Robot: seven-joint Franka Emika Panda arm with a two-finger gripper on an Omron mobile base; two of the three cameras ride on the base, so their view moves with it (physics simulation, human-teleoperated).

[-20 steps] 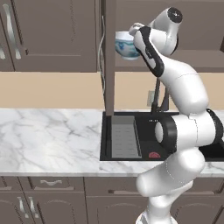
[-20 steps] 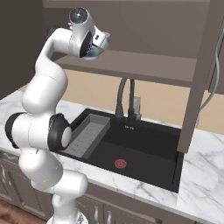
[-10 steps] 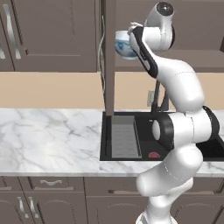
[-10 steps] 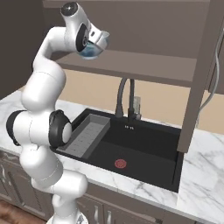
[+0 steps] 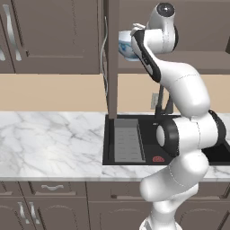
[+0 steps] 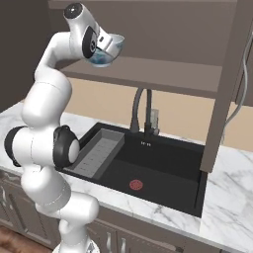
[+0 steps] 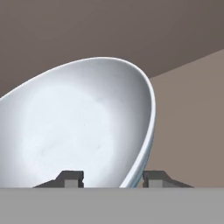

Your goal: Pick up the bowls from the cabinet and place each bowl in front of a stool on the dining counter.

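A white bowl (image 5: 125,46) with a blue-teal pattern sits upright in the open cabinet (image 5: 202,67), just above its inner shelf (image 6: 163,74). My gripper (image 7: 114,177) reaches up to it, with one dark fingertip (image 7: 72,177) inside the pale hollow and the other outside the rim. The jaws stand half closed astride the bowl's (image 7: 87,122) wall, and contact on both sides is not clear. From the right base view the bowl (image 6: 108,52) shows at the hand (image 6: 99,45). The stool and the dining counter are out of view.
The cabinet door (image 5: 111,54) stands open edge-on, just left of the bowl. Below lie a black sink (image 6: 148,163) with a faucet (image 6: 143,111) and a grey rack (image 5: 128,143), set in a marble worktop (image 5: 49,139). Closed wall cabinets (image 5: 49,36) hang to the left.
The jaws have narrowed from wide open around the bowl's rim. The upper arm has swung a little toward the cabinet, and the bowl still looks level.
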